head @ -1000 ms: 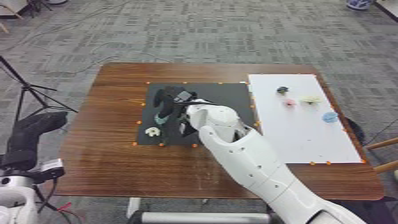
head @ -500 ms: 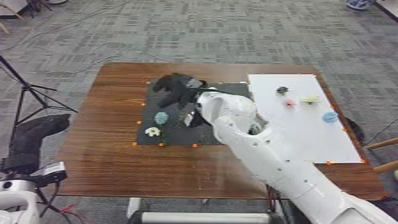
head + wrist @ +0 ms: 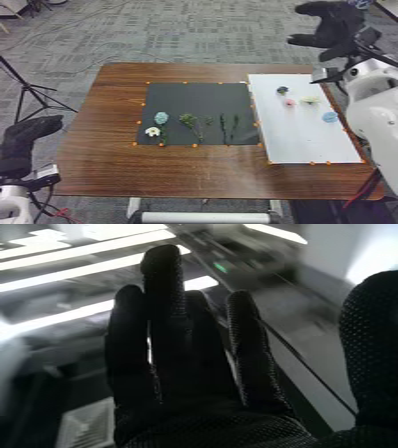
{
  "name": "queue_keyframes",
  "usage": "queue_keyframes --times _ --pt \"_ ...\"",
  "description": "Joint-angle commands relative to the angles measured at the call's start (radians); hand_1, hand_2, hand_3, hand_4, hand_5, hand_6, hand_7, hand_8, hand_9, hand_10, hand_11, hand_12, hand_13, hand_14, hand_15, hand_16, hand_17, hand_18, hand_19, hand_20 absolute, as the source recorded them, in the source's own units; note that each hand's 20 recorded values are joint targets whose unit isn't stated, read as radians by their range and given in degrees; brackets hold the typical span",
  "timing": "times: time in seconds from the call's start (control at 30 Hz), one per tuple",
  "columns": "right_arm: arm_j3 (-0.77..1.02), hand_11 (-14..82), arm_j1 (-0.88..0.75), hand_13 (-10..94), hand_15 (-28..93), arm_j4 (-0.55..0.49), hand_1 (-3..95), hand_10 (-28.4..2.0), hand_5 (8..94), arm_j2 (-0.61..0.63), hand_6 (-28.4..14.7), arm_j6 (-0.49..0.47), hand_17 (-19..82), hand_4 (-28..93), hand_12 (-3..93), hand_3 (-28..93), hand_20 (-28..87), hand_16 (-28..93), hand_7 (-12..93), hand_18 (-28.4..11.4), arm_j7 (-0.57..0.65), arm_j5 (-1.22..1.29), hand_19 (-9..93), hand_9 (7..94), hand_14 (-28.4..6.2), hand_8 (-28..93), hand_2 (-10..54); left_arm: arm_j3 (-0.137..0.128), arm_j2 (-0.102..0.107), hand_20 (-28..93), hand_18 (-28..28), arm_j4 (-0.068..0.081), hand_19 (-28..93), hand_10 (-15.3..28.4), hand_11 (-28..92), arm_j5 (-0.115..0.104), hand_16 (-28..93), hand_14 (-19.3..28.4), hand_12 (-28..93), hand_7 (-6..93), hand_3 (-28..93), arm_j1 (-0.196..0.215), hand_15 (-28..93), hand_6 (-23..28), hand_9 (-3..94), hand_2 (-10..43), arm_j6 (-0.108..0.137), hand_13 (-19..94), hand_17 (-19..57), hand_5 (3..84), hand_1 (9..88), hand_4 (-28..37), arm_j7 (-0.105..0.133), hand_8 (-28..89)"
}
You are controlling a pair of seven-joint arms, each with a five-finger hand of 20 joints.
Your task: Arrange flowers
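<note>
A brown table is set on the gray floor. A black stand is placed near its left side. The room is lit by long white lights.

The right hand is far forward, fingers straight (thumb well apart), the left hand farther back.

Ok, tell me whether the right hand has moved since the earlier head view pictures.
Yes, to the right: in the head view, the right hand was over the black mat and now shows past the far right corner of the table.
</note>
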Motion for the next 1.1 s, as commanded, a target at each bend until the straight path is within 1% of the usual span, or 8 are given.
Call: queue_keyframes --times 0.03,0.07,0.33,0.57,0.77,0.8,0.87,1.1 --pt "0.078 6.5 -0.204 60 37 0.167 27.1 -17.0 45.1 0.04 -3.2 -0.004 27 -19 17.3 68 49 31 11 -22.5 0.061 -0.079 65 49.2 -16.1 -5 -9.5 0.017 -0.024 19 12.8 -0.016 13 14.2 21 0.005 2 16.8 14 20.2 71 0.01 23 0.8 53.7 1.7 0.001 44 6.8 54.6 19.4 -28.3 0.013 -9" --pt "0.099 6.6 -0.223 61 38 0.174 27.1 -17.0 45.1 0.037 -3.2 -0.017 27 -18 17.4 68 50 31 11 -22.5 0.068 -0.08 66 49.5 -15.8 -5 -9.5 0.025 -0.019 19 12.8 -0.011 13 14.2 21 0.008 2 16.8 14 20.2 71 -0.005 23 0.8 53.7 1.7 -0.004 44 6.8 54.6 19.5 -28.3 0.014 -9" --pt "0.163 6.5 -0.304 63 44 0.241 28.0 -17.0 44.4 -0.002 -3.2 -0.078 29 -18 18.0 68 52 31 11 -22.8 0.076 -0.075 69 49.3 -15.5 -5 -9.5 0.055 -0.02 19 12.9 -0.013 13 14.3 21 0.025 2 16.9 14 20.2 71 -0.025 24 0.8 53.8 1.5 -0.019 44 6.8 54.7 19.4 -28.3 0.009 -9" --pt "0.155 6.5 -0.304 64 46 0.316 28.4 -17.1 44.8 -0.042 -2.8 -0.122 30 -19 18.1 68 52 30 13 -22.7 0.063 -0.106 70 49.9 -14.9 -5 -9.5 0.049 -0.048 19 13.0 -0.036 13 14.3 21 0.017 2 17.0 14 20.2 71 0.01 24 0.7 54.0 1.4 -0.005 44 6.8 55.1 19.4 -28.3 0.024 -9" --pt "0.125 6.6 -0.271 64 47 0.402 28.6 -16.9 44.5 -0.085 -2.6 -0.147 30 -18 18.2 69 53 30 13 -23.1 0.067 -0.135 71 50.1 -14.6 -5 -9.5 0.063 -0.069 19 13.1 -0.054 13 14.4 22 0.006 2 17.1 14 20.3 71 0.026 24 0.7 54.3 1.5 0.011 45 7.0 55.2 19.6 -28.3 0.036 -9" --pt "0.131 6.6 -0.277 64 48 0.407 28.6 -16.8 44.5 -0.092 -2.6 -0.144 30 -18 18.3 69 53 30 13 -23.2 0.068 -0.138 71 50.1 -14.6 -5 -9.5 0.071 -0.068 19 13.1 -0.048 14 14.4 22 0.006 2 17.2 14 20.2 71 0.014 24 0.7 54.5 1.7 0.006 45 7.3 55.3 19.8 -28.3 0.038 -9" --pt "0.134 6.8 -0.286 65 48 0.417 28.9 -16.6 44.4 -0.104 -2.5 -0.144 30 -18 18.4 69 53 30 14 -23.1 0.068 -0.136 72 50.4 -14.4 -5 -9.5 0.075 -0.072 20 13.1 -0.05 15 14.5 22 0.009 2 17.2 14 20.2 71 0.014 24 0.7 54.6 1.9 0.004 45 7.5 55.4 20.0 -28.3 0.034 -9" --pt "0.076 10.0 -0.285 68 51 0.433 33.4 -15.9 45.4 -0.109 -1.1 -0.032 33 -19 19.8 70 54 30 17 -22.7 0.064 -0.124 75 55.5 -12.9 -6 -9.5 0.046 -0.079 20 13.1 -0.073 15 14.5 22 0.005 2 17.2 14 20.4 71 0.044 25 0.9 54.9 2.0 0.005 45 7.5 55.8 20.5 -28.3 0.042 -9"
